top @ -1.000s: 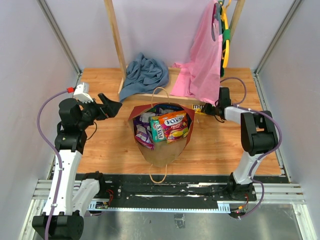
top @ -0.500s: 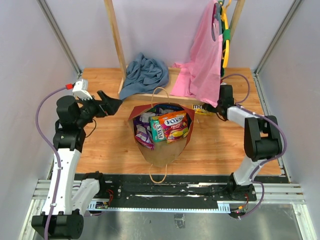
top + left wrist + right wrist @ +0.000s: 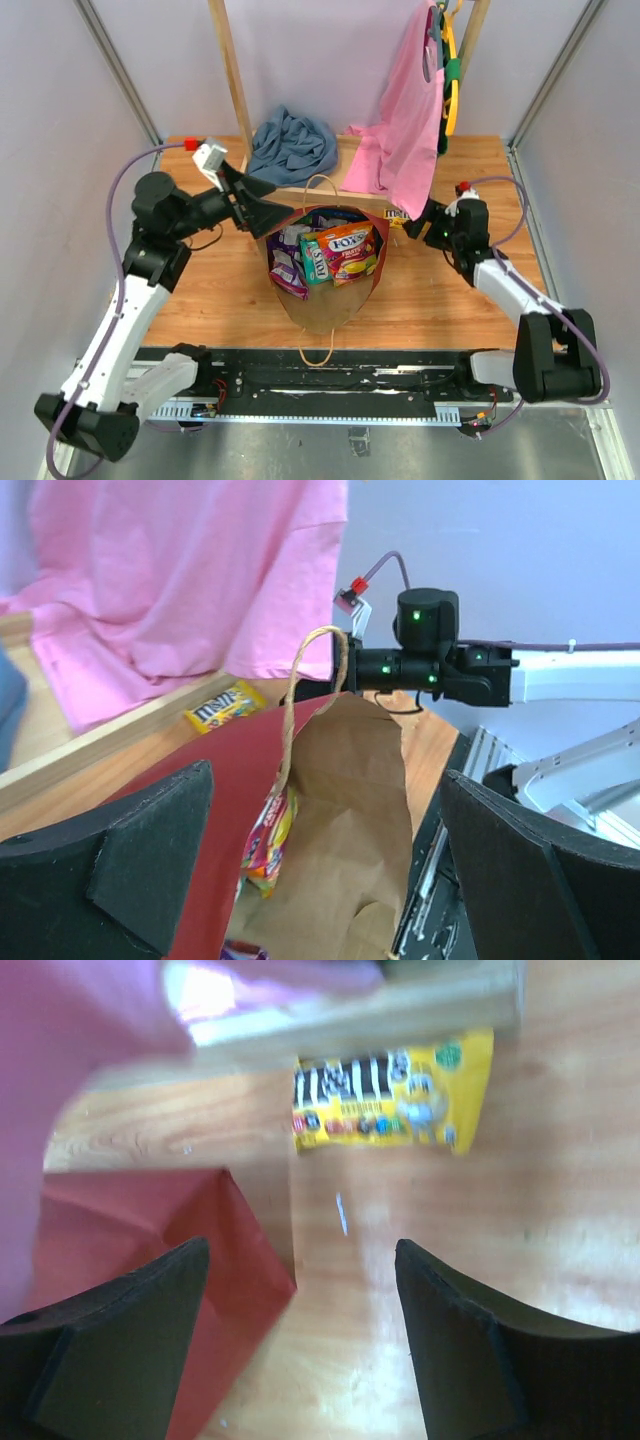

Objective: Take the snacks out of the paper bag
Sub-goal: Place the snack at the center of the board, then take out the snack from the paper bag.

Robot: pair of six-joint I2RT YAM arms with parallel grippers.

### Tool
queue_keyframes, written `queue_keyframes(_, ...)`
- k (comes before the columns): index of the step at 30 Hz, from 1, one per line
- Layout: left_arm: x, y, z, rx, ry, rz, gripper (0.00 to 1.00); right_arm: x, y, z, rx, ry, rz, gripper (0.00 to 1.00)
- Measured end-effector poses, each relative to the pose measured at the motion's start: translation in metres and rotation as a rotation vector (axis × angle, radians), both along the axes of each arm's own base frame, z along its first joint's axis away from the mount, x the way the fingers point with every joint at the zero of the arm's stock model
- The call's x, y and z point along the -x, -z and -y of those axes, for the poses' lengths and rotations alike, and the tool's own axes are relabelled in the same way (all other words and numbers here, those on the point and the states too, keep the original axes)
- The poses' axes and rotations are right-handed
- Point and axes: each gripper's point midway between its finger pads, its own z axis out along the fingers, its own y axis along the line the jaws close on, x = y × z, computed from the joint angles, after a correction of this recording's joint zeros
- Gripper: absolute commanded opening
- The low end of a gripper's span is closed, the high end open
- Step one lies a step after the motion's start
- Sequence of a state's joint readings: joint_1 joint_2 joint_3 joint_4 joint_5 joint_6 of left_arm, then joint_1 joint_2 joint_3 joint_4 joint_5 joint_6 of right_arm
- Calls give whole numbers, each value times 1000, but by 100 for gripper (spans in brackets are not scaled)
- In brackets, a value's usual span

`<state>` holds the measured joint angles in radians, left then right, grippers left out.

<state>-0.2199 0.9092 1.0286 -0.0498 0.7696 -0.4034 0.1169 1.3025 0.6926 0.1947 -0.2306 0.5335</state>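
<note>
Right gripper (image 3: 300, 1260), just spread and empty, leaves the M&M's packet (image 3: 392, 1100) at upper centre: you have one snack outside the paper bag (image 3: 140, 1250).

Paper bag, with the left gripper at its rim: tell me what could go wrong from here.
1. The open left gripper faces the paper bag with the twine handle between its fingers; closing could snag the handle and drag the bag, not a snack.
2. The open right gripper hovers by the M&M's packet, close to the pink garment; it might catch cloth.
</note>
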Motion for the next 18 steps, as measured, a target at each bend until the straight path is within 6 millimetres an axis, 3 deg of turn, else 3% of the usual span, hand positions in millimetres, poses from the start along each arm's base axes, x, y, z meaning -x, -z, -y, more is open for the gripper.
queue_keyframes(3,-5,4,27,-29,53,0,100,30,13,2,-24,16,-23,77)
queue_keyframes(5,-12,17,39,-47,60,-31,100,42,10,3,-36,20,-4,77)
queue_keyframes(11,-45,40,49,-75,2,-85,98,60,-32,7,-33,11,131,77)
queue_keyframes(18,-61,31,63,-55,25,-36,81,85,-53,3,37,-36,200,75)
